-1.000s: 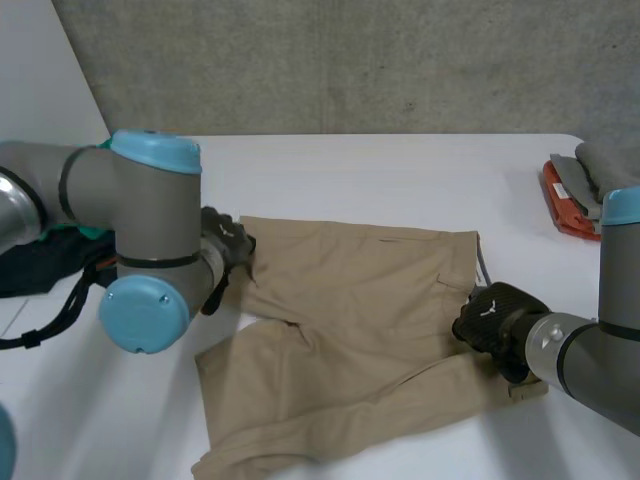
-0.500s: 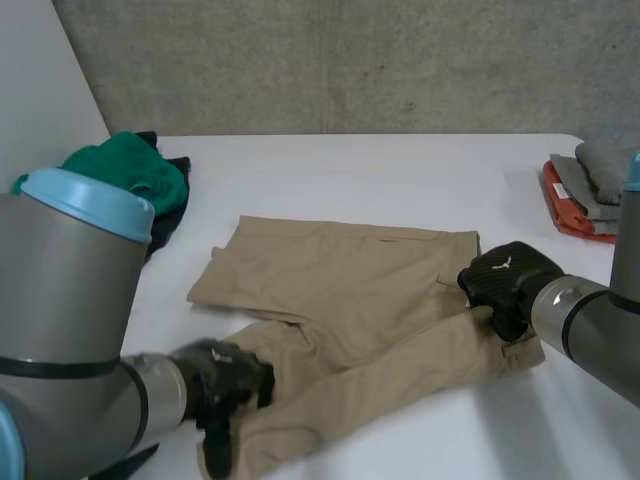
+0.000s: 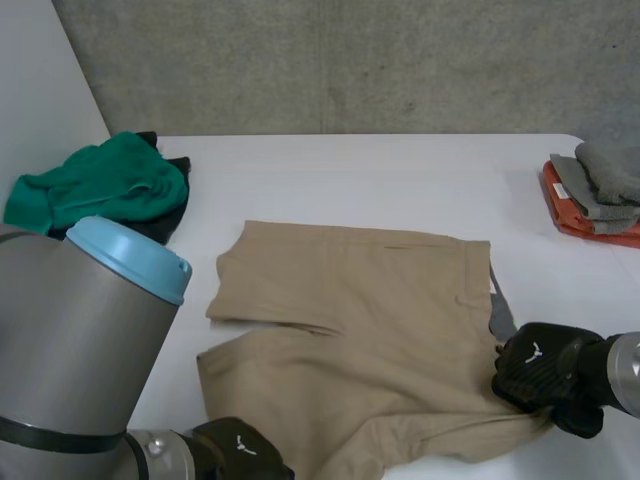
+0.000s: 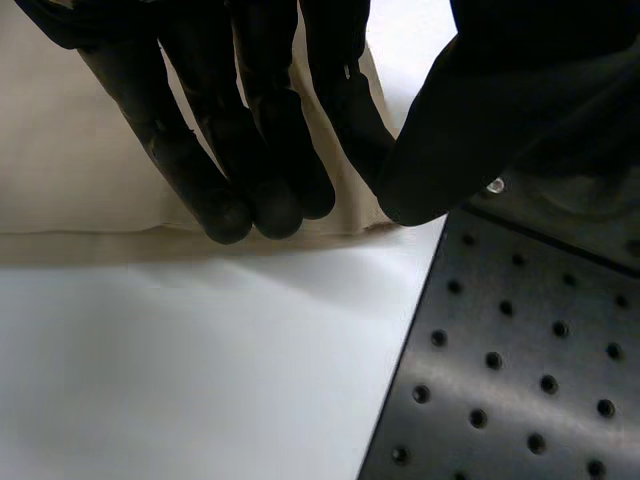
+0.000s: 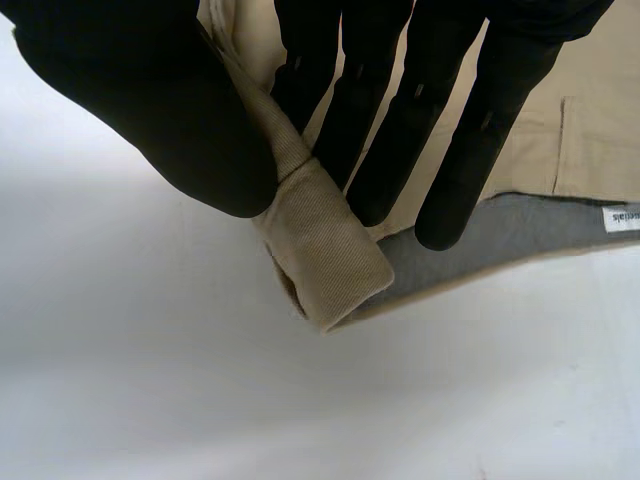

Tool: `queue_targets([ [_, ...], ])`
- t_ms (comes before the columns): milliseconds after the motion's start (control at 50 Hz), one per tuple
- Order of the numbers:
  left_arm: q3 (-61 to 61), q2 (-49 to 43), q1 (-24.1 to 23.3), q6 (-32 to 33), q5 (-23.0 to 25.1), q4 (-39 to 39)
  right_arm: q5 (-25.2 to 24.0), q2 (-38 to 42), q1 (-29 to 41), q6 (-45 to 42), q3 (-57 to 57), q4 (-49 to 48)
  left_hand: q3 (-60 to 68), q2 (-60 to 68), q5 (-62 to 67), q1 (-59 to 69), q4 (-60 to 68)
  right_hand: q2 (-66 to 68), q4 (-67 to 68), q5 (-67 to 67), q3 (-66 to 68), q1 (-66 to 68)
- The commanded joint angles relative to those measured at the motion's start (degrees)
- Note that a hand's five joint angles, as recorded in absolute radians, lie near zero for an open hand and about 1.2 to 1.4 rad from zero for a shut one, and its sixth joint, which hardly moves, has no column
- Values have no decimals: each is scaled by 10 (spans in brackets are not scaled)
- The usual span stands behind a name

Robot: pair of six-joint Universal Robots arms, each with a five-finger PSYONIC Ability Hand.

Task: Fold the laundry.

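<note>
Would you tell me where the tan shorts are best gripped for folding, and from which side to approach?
Probably at the two near corners, coming from the near edge of the table: the tan shorts lie flat, waistband to the robot's right, leg hems to its left. The right hand pinches the near waistband corner; the left hand is at the near hem.

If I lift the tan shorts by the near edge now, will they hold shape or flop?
Probably flop: the shorts lie flat with soft creases, and the waistband corner bends over in the right robot hand's pinch. Likely light, as the cloth looks thin. The unheld middle would probably sag between it and the left robot hand.
</note>
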Motion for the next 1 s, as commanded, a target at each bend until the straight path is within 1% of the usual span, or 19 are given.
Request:
queue_targets([
  [20, 51, -17, -1, -46, -45, 45, 4, 23, 20, 141, -32, -52, -214, -220, -218, -192, -220, 132, 114, 116, 119, 161],
  [60, 52, -15, -9, -65, -64, 65, 7, 27, 28, 168, -34, -81, -401, -407, -405, -379, -407, 132, 114, 116, 119, 161],
  [120, 48, -7, -25, -83, -82, 85, 14, 31, 40, 195, -34, -117, -426, -431, -430, -403, -432, 132, 114, 116, 119, 161],
  [200, 42, 0, -38, -92, -95, 92, 31, 37, 53, 234, -38, -154, -432, -438, -437, -410, -438, 132, 114, 116, 119, 161],
  [260, 38, -1, -42, -93, -95, 92, 46, 42, 60, 263, -42, -170, -432, -438, -437, -410, -438, 132, 114, 116, 119, 161],
  [420, 36, -14, -44, -96, -90, 88, 96, 56, 76, 372, -58, -216, -432, -438, -437, -410, -438, 132, 114, 116, 119, 161],
  [500, 41, -29, -48, -103, -94, 91, 111, 62, 82, 398, -64, -232, -431, -437, -435, -409, -437, 132, 114, 116, 119, 161],
  [640, 51, -52, -63, -114, -97, 94, 133, 73, 86, 415, -74, -246, -424, -430, -428, -402, -430, 132, 114, 116, 119, 161],
  [680, 55, -59, -68, -117, -101, 96, 140, 77, 88, 417, -76, -247, -392, -398, -396, -370, -398, 132, 114, 116, 119, 161],
  [720, 58, -63, -72, -118, -106, 98, 142, 78, 90, 417, -75, -246, -295, -301, -299, -273, -301, 132, 114, 116, 119, 161],
  [740, 60, -69, -74, -119, -115, 103, 141, 78, 90, 417, -74, -246, -130, -135, -134, -108, -136, 132, 114, 116, 119, 161],
  [780, 62, -75, -75, -120, -125, 114, 141, 76, 90, 417, -73, -244, 76, 70, 72, 98, 70, 132, 114, 116, 119, 161],
  [800, 64, -78, -75, -120, -131, 121, 141, 74, 89, 417, -73, -243, 122, 116, 118, 144, 116, 132, 114, 116, 119, 161],
  [820, 64, -85, -74, -118, -144, 135, 141, 71, 86, 413, -74, -240, 122, 117, 118, 145, 116, 132, 114, 116, 119, 161],
  [860, 62, -90, -72, -117, -150, 148, 139, 68, 83, 410, -74, -235, 122, 117, 118, 145, 116, 132, 114, 116, 119, 161],
  [900, 57, -91, -67, -113, -145, 148, 131, 62, 72, 391, -75, -219, 122, 117, 118, 145, 116, 132, 114, 116, 119, 161],
  [940, 50, -88, -63, -107, -133, 138, 119, 57, 62, 367, -72, -198, 122, 117, 118, 145, 116, 132, 114, 116, 119, 161],
  [960, 41, -82, -60, -95, -112, 123, 100, 52, 50, 333, -67, -172, 122, 117, 118, 145, 116, 132, 114, 116, 119, 161],
  [1000, 34, -71, -59, -79, -85, 102, 73, 49, 39, 286, -58, -139, 122, 117, 118, 145, 116, 132, 114, 116, 119, 161],
])
